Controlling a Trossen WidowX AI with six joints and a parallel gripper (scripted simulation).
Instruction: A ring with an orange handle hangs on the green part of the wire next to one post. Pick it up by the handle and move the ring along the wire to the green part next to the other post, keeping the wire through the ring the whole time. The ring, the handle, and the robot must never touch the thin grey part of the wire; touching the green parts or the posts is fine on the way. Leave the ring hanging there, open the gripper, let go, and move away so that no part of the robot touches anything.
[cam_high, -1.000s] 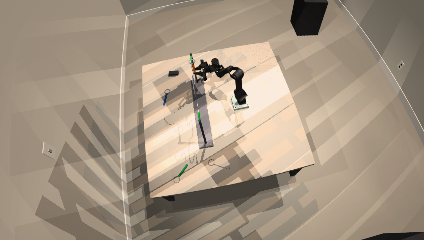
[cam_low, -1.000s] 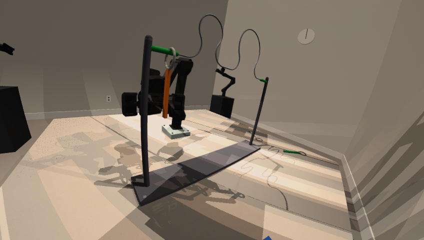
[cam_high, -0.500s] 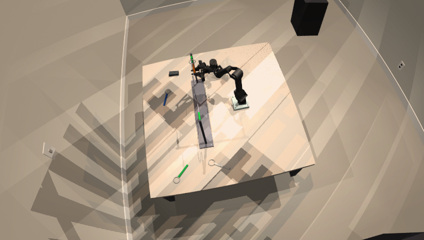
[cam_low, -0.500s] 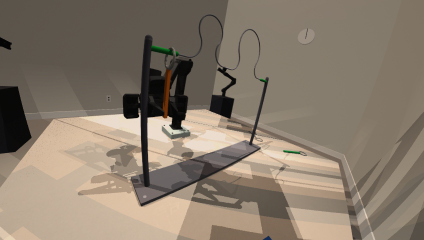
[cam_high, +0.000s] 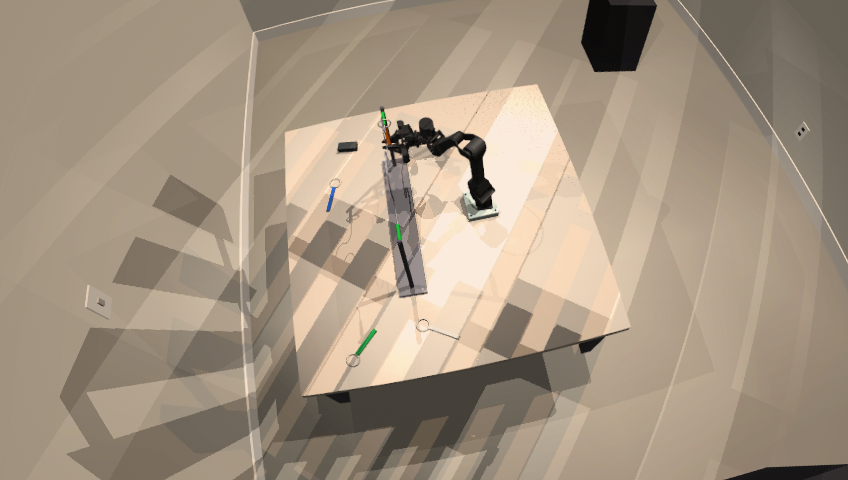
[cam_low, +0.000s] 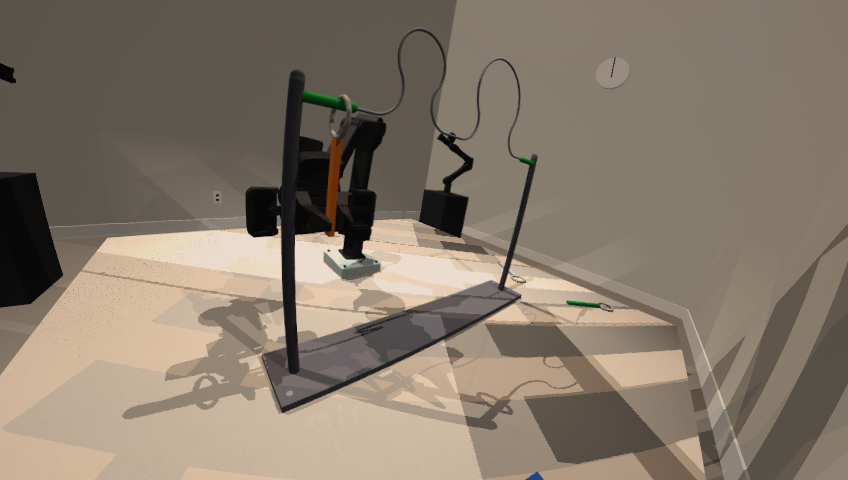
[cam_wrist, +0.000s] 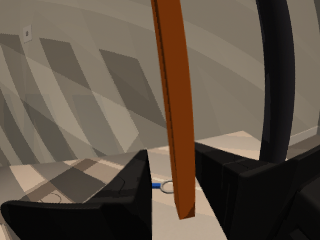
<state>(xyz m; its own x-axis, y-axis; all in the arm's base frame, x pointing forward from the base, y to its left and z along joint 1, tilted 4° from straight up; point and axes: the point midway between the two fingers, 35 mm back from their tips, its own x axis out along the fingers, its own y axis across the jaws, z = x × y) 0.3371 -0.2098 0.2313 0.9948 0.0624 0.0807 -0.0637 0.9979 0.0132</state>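
Note:
The ring (cam_low: 332, 126) hangs on the green part (cam_low: 318, 99) (cam_high: 383, 114) beside the near post (cam_low: 290, 237) (cam_wrist: 280, 75), close to that part's grey-wire end. Its orange handle (cam_low: 334, 172) (cam_wrist: 175, 75) hangs down almost upright. My gripper (cam_low: 334, 217) (cam_wrist: 168, 152) is partly open around the handle's lower part. In the wrist view the handle is close to the right finger, with a gap to the left finger. Contact with the right finger is unclear. The thin grey wire (cam_low: 420, 29) loops up and over to the other green part (cam_low: 526, 160) (cam_high: 398, 232) at the far post (cam_low: 517, 228) (cam_high: 405, 264).
The dark base plate (cam_low: 386, 350) joins both posts. On the table lie a blue-handled ring (cam_high: 330, 199), a green-handled ring (cam_high: 366, 342), a pale-handled ring (cam_high: 443, 333) and a small black box (cam_high: 347, 146). The near post stands right of the handle in the wrist view.

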